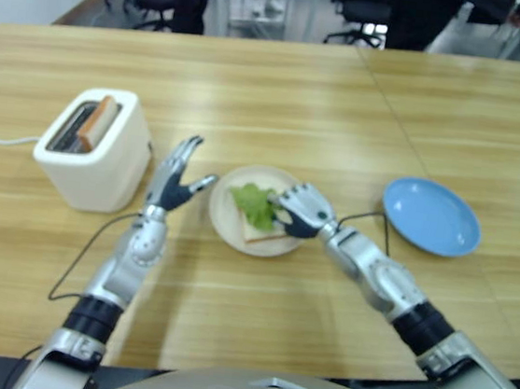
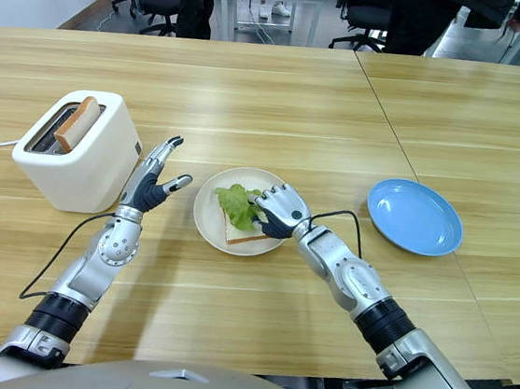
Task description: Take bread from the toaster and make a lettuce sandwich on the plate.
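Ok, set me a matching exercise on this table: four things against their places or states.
Things: 1 white box-shaped toaster; 2 green lettuce leaf; 3 round blue plate; 4 left hand.
Places or states: a at the robot's far right; b fingers spread, holding nothing; c holds a brown-crusted bread slice; d on the pale bread slice on the round cream plate.
Pairs: 1-c, 2-d, 3-a, 4-b.
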Controlling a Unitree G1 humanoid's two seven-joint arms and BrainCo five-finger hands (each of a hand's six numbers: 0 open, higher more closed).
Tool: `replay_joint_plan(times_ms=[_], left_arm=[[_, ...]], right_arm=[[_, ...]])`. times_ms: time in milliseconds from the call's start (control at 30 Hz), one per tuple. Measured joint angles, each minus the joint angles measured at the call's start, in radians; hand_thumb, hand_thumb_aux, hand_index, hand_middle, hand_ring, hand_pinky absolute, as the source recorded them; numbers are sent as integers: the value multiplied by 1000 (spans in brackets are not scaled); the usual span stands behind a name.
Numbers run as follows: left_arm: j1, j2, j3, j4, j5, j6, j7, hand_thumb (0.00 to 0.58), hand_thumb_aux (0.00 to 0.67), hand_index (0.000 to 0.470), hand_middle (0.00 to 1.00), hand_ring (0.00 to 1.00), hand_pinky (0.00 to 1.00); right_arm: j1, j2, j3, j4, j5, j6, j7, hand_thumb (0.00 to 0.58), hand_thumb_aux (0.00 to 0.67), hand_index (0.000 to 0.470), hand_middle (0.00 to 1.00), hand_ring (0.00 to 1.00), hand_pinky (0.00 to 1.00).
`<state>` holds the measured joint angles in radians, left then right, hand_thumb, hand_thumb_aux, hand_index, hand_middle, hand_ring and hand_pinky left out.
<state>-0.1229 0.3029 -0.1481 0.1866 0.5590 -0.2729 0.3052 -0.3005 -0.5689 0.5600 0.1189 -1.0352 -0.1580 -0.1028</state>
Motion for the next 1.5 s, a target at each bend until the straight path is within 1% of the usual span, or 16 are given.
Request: replay_joint_plan(times_ms=[33, 67, 100, 133, 167, 267, 333, 467, 633, 800, 967, 1333, 1367, 1433, 1467, 1500], left_arm=[[1, 0, 0, 0, 4, 0, 1, 0, 0, 0, 0, 0, 0], [2, 1, 1, 0, 7, 0, 2, 0, 0, 0, 0, 0, 0], [2, 2, 0, -3, 12, 0, 3, 0, 0, 0, 0, 0, 0], [5, 3, 1, -6, 14, 0, 4, 0, 0, 0, 0, 0, 0], [8, 3, 1, -10, 18, 0, 4, 0, 0, 0, 0, 0, 0], [22, 6, 3, -67, 37, 5, 6, 0, 0, 0, 0, 0, 0], [33, 11, 6, -122, 56, 12, 5, 0, 0, 0, 0, 0, 0], [67, 43, 61, -393, 116, 64, -34, 0, 0, 0, 0, 0, 0], [29, 191, 260, -648, 235, 186, -126, 0, 0, 0, 0, 0, 0], [1, 357, 407, -464, 310, 368, -244, 0, 0, 0, 0, 0, 0], [-4, 398, 382, -223, 323, 470, -308, 0, 0, 0, 0, 0, 0], [-69, 398, 273, 15, 266, 510, -321, 0, 0, 0, 0, 0, 0], [-74, 398, 266, 30, 257, 511, -314, 460, 365, 251, 0, 0, 0], [-77, 398, 260, 48, 241, 511, -302, 460, 365, 251, 0, 0, 0], [-78, 398, 260, 50, 236, 510, -299, 548, 512, 352, 0, 0, 0], [-79, 398, 259, 50, 224, 508, -290, 580, 670, 460, 0, 0, 0]], right_arm=[[17, -19, -16, -29, -3, 16, 27, 0, 0, 0, 478, 478, 478], [29, -40, -29, -58, -3, 29, 53, 0, 0, 0, 306, 306, 306], [52, -63, -63, -108, 0, 51, 98, 0, 0, 0, 231, 231, 231], [59, -75, -74, -129, 2, 58, 114, 0, 0, 0, 231, 231, 231], [73, -90, -101, -165, 8, 72, 146, 0, 0, 0, 145, 145, 145], [118, -142, -216, -310, 39, 128, 257, 0, 0, 0, 106, 106, 106], [127, -147, -273, -370, 62, 148, 283, 0, 0, 0, 12, 12, 12], [134, -105, -428, -466, 196, 166, 286, 0, 0, 0, 0, 0, 0], [184, 71, -563, -466, 466, 140, 227, 0, 0, 0, 0, 0, 0], [253, 149, -591, -387, 585, 104, 199, 0, 0, 0, 0, 0, 0], [262, 179, -594, -345, 620, 73, 179, 0, 0, 0, 0, 0, 0], [267, 186, -593, -321, 619, 52, 163, 0, 0, 0, 0, 0, 0], [268, 185, -593, -317, 618, 51, 162, 0, 0, 0, 0, 0, 0], [273, 185, -593, -311, 617, 51, 162, 0, 0, 0, 0, 0, 0], [274, 185, -593, -310, 617, 51, 161, 0, 0, 0, 0, 0, 0], [275, 183, -593, -308, 616, 51, 160, 0, 0, 0, 0, 0, 0]])
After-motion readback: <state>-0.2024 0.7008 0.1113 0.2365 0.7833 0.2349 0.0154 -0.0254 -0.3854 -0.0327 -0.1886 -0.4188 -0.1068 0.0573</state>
